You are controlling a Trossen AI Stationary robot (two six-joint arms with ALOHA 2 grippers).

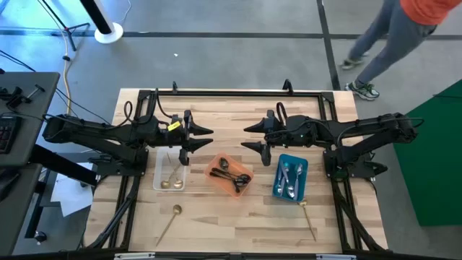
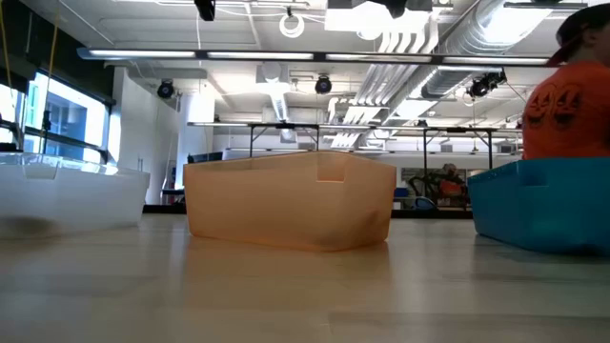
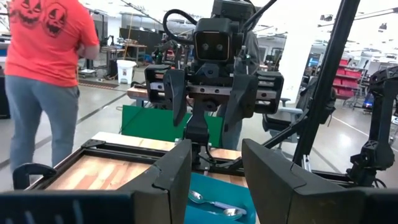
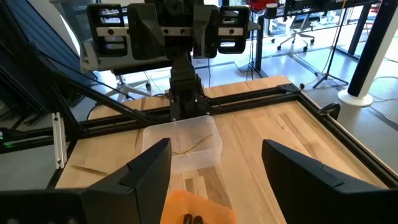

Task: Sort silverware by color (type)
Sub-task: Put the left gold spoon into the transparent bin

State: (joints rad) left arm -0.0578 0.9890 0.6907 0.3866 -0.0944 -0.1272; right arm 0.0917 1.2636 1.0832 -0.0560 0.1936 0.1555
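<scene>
I count three trays (image 1: 171,189) and two gold spoons (image 1: 167,221) loose on the table (image 1: 238,224). Both the left gripper (image 1: 204,141) and the right gripper (image 1: 250,137) hover empty, fingers apart.

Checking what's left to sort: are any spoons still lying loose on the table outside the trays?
Yes, two gold spoons lie on the bare table.

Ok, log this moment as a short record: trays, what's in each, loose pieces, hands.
clear tray: two gold spoons
orange tray: black spoons
blue tray: silver spoons
loose on table: gold spoon in front of clear tray; gold spoon by blue tray's front corner
left hand: open, empty, raised behind the clear tray
right hand: open, empty, raised behind the blue tray
person: walking past beyond the table
</scene>
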